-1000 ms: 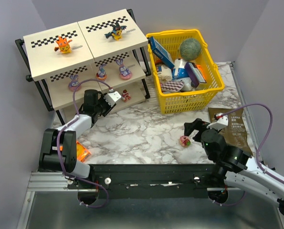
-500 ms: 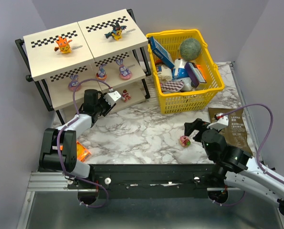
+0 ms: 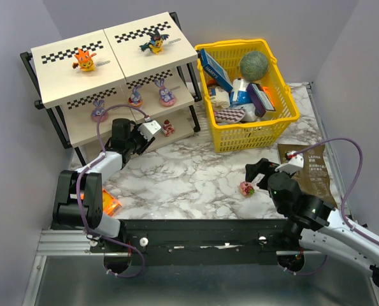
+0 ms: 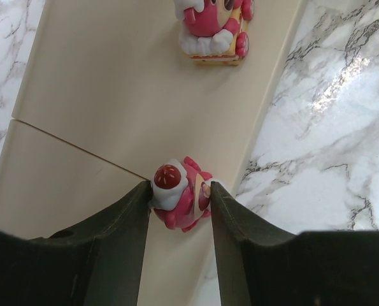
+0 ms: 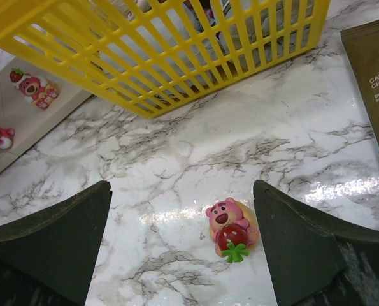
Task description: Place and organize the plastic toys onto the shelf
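Observation:
The shelf (image 3: 68, 76) stands at the back left. An orange figurine (image 3: 84, 59) and a black-and-yellow winged one (image 3: 154, 42) stand on its top tier. Three purple bunny-eared ones (image 3: 135, 97) stand on the middle tier. A red-pink toy (image 3: 168, 127) sits on the bottom tier (image 4: 113, 95); it also shows in the left wrist view (image 4: 214, 29). My left gripper (image 4: 179, 188) is opening around another red-pink toy (image 4: 176, 203) at the bottom tier's front edge. My right gripper (image 5: 181, 188) is open above a pink bear toy (image 5: 230, 231) lying on the marble table (image 3: 246, 188).
A yellow basket (image 3: 285, 121) with boxes and a green ball stands right of the shelf. A brown packet (image 3: 310, 172) lies beside my right gripper (image 3: 256, 171). A flat orange packet (image 3: 106, 204) lies by the left arm's base.

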Robot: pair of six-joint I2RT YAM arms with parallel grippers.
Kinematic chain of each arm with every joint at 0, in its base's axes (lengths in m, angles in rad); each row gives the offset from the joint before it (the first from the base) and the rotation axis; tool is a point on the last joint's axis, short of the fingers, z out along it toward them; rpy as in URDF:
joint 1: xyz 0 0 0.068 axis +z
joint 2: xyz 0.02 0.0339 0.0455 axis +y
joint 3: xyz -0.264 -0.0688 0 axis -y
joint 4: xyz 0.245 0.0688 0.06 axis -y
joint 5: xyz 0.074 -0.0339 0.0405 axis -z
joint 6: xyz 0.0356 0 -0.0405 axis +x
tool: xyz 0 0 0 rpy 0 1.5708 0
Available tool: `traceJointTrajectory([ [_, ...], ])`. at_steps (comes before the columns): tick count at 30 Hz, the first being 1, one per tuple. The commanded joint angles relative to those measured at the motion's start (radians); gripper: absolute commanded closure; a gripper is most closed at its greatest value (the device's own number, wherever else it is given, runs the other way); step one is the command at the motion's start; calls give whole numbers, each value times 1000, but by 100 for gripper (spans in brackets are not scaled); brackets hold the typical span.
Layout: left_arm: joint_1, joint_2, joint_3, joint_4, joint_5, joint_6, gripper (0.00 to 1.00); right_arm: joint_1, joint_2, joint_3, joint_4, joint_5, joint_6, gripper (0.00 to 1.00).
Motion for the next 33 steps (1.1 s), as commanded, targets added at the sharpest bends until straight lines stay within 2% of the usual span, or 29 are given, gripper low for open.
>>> traceJointTrajectory([
  [1, 9, 10, 22, -1, 1, -6, 49, 1, 4, -6, 12, 9, -9, 1],
  [27, 9, 4, 13, 29, -13, -20, 35, 2, 10, -14, 18, 6, -9, 1],
  [33, 10, -16, 7, 51, -13, -33, 26, 2, 13, -19, 20, 6, -9, 1],
])
